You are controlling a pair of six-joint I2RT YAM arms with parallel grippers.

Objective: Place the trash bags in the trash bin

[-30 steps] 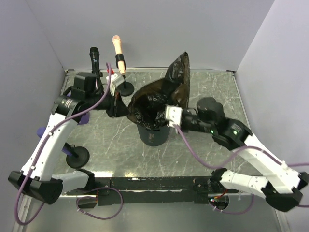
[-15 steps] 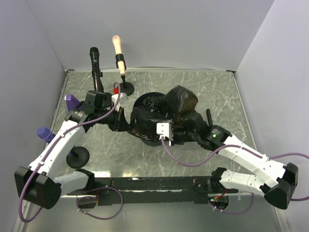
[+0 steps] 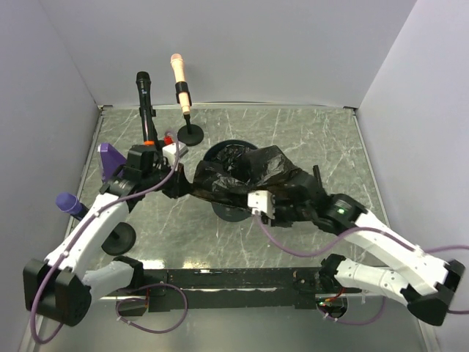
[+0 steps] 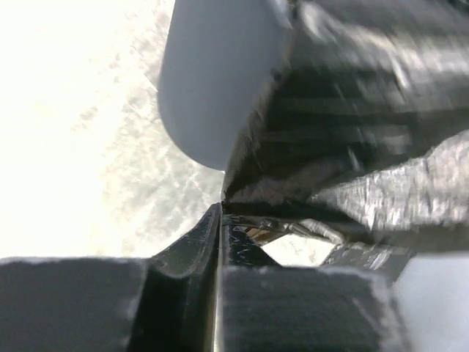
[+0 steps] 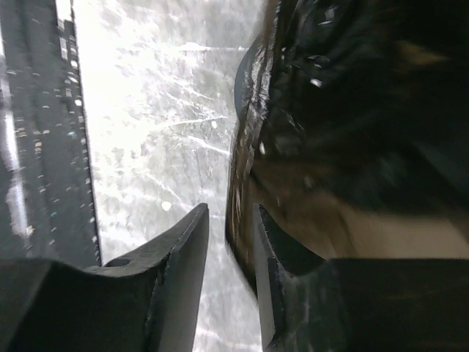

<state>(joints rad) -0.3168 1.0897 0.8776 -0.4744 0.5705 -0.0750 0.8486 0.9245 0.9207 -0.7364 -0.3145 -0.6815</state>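
grey marbled tabletop (image 3: pixel 315 139), white walls (image 3: pixel 220 44) on three sides.

- bin (image 3: pixel 231 213): dark blue-grey, mid-tabletop between the two arms. only its lower wall and part of its far rim show from above. a pale blue-grey curve of wall fills the upper left wrist view.
- bag (image 3: pixel 256 170): black, glossy, crumpled. draped across the bin's mouth and spilling off its right side toward the right arm. how much lies inside the bin cannot be told.
- left end effector (image 4: pixel 220 211): clenched on the bag's left edge, just left of the bin. film comes out from between its tips.
- right end effector (image 5: pixel 229 216): released. its fingers (image 5: pixel 183 249) stand a narrow gap apart with bare tabletop showing between them. the bag lies just beside the right-hand one, at the bin's near right side.
- black microphone (image 3: pixel 143 82) and peach microphone (image 3: pixel 176 70): upright on stands at the far left.
- round black base (image 3: pixel 117 238): near left, beside the left arm.
- two purple pieces (image 3: pixel 110 156): left edge.
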